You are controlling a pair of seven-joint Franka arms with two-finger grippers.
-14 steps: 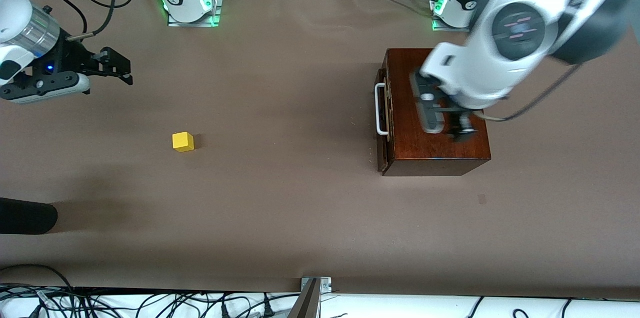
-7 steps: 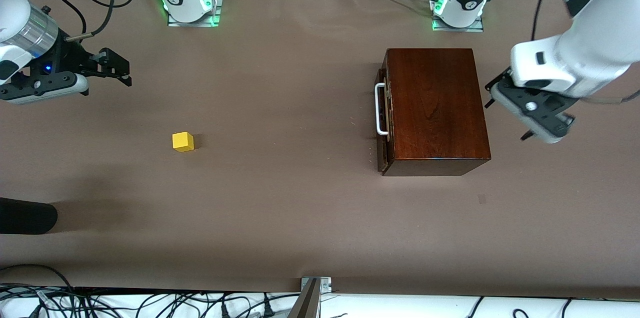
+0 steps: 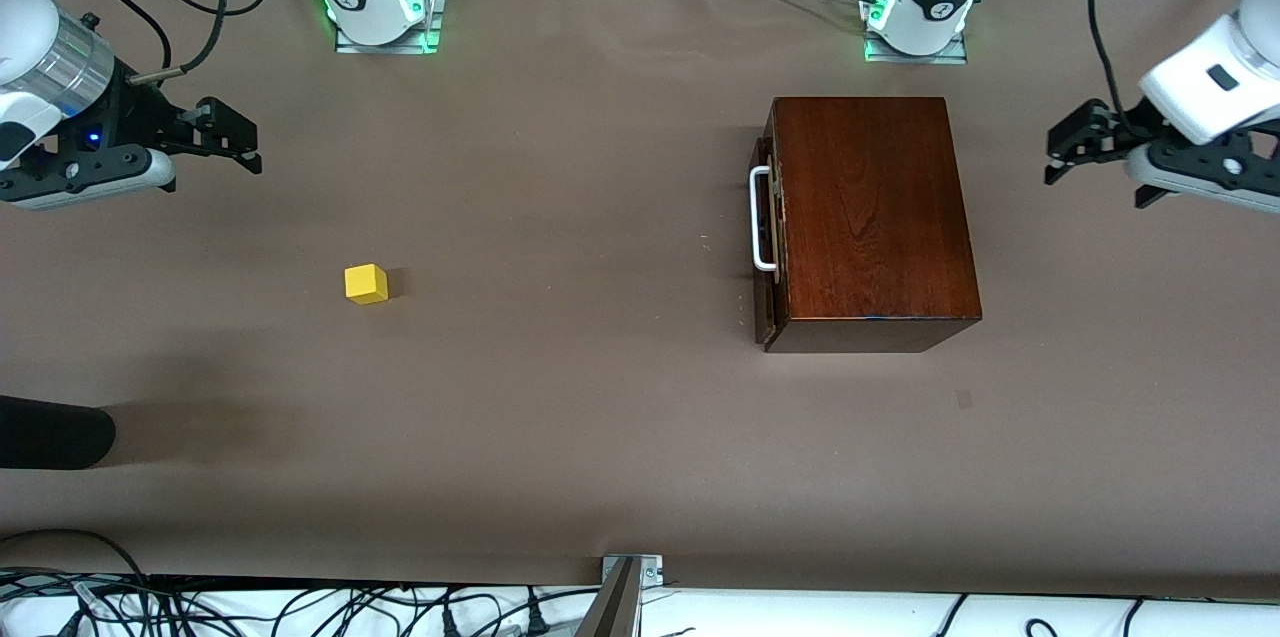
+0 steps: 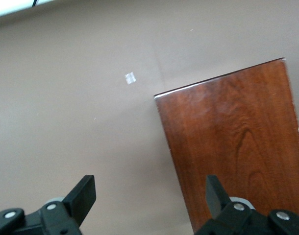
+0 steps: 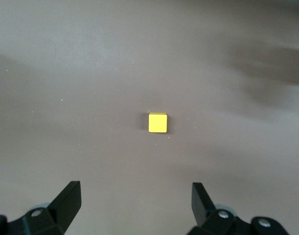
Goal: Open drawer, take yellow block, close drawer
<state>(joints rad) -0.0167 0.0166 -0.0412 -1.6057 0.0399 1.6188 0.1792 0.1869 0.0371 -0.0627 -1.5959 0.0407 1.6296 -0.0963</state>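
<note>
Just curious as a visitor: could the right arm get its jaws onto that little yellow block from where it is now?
Probably yes. The right gripper hangs open above the table, and the yellow block sits alone on the bare table with nothing around it.

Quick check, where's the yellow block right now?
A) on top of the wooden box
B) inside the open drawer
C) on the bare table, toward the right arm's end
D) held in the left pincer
C: the yellow block sits alone on the table toward the right arm's end, well apart from the wooden box, whose drawer is pushed in.
</note>
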